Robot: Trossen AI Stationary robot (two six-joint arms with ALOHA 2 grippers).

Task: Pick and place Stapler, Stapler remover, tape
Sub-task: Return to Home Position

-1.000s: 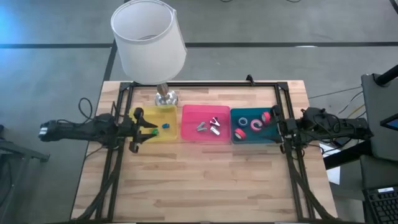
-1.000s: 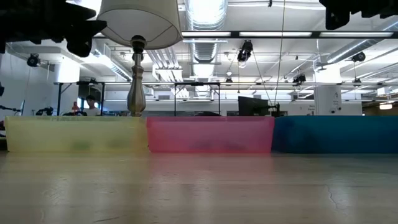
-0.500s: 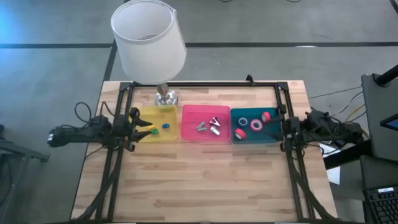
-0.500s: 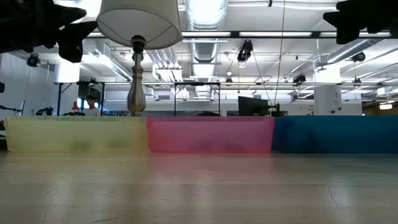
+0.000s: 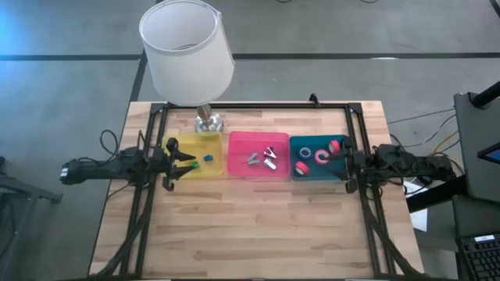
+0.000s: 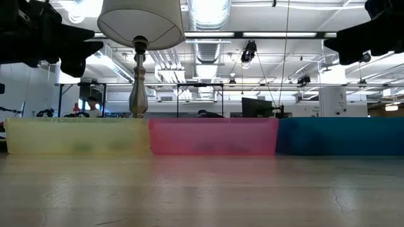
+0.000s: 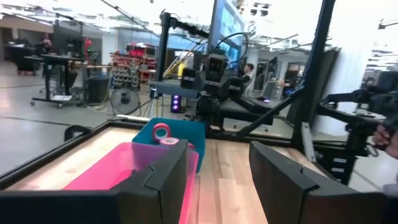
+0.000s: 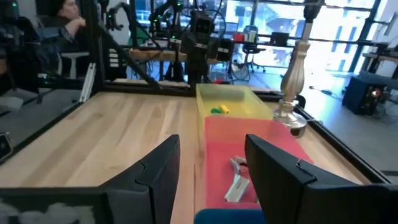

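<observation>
heads up, here's how your table looks. all four tape rolls [image 5: 321,157] are sitting inside the blue bin [image 5: 328,172] on the right end of the row: two red, one pink-ish, one blue, the red ones on edge, the others flat, and close together. the pink bin [image 5: 242,148] in the middle has the silvery metal pieces [image 5: 263,159], and the yellow bin [image 5: 205,170] has a small blue thing [image 5: 208,157] in it. the lamp [image 5: 187,51] stands right behind the yellow bin.

your left gripper [image 5: 190,161] hangs over the yellow bin's left edge, fingers spread apart with nothing between them. the right gripper [image 5: 349,165] is at the blue bin's right edge, fingers also apart and empty. in the low view both sit well above the bins.
</observation>
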